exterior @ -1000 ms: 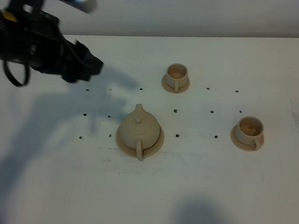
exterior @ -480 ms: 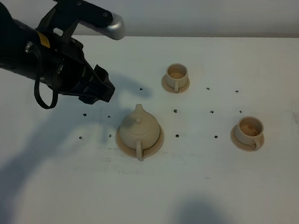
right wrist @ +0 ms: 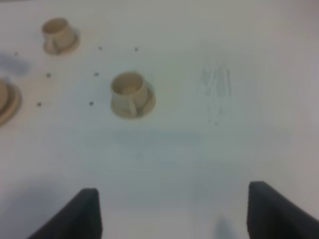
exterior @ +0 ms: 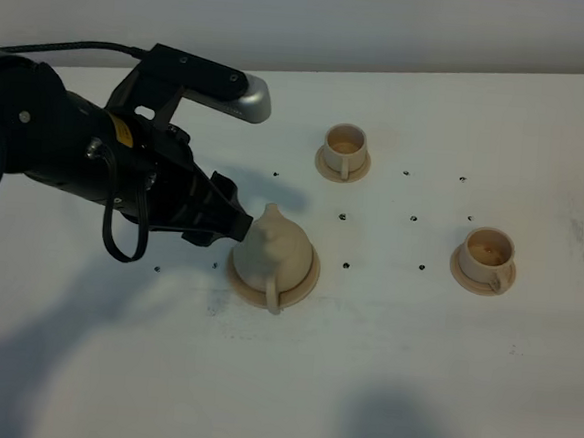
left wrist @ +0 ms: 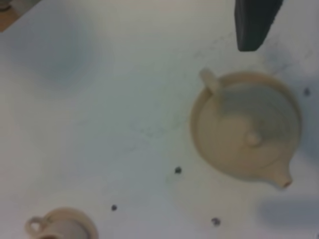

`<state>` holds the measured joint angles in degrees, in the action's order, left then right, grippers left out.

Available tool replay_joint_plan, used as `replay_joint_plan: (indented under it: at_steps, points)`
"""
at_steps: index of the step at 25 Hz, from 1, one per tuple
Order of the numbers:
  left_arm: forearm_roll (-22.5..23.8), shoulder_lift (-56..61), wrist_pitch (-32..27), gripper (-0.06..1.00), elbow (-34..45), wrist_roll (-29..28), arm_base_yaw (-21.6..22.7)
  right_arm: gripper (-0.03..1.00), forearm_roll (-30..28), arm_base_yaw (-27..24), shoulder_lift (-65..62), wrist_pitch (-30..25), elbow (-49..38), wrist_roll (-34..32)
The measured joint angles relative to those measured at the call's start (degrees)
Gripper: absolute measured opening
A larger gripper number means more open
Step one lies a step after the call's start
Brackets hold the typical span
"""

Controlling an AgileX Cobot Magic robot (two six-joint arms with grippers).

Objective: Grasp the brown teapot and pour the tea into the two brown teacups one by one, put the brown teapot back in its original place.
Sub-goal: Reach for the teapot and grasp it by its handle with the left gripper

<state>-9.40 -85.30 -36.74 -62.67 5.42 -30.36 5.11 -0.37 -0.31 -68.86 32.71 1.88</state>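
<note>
White counter (exterior: 410, 388), black dots (exterior: 342, 217) scattered. Brown teapot (exterior: 275, 253) centre, on wide saucer (exterior: 308, 280), spout far, handle near. My left end effector (exterior: 234, 218) spread, empty, just left of teapot. My right end effector (right wrist: 173, 191) spread, empty, above counter. Far teacup (exterior: 344, 143) and right teacup (exterior: 488, 251) stand apart from teapot.

Smooth, matt pale-tan teapot (exterior: 275, 253) and teacups (exterior: 344, 143), ceramic in look; matt white table (exterior: 410, 388), scuffed far right of the teapot; matt black arm (exterior: 66, 153) with silvery housing (exterior: 235, 95).
</note>
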Motion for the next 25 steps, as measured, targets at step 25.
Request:
replay_joint_plan:
  at_steps: [25]
  points:
    - [-1.5, -5.1, 3.2, 0.52, 3.9, -6.1, -8.4, 0.59, 1.5, 0.0, -0.1, 4.5, -3.0, 1.7]
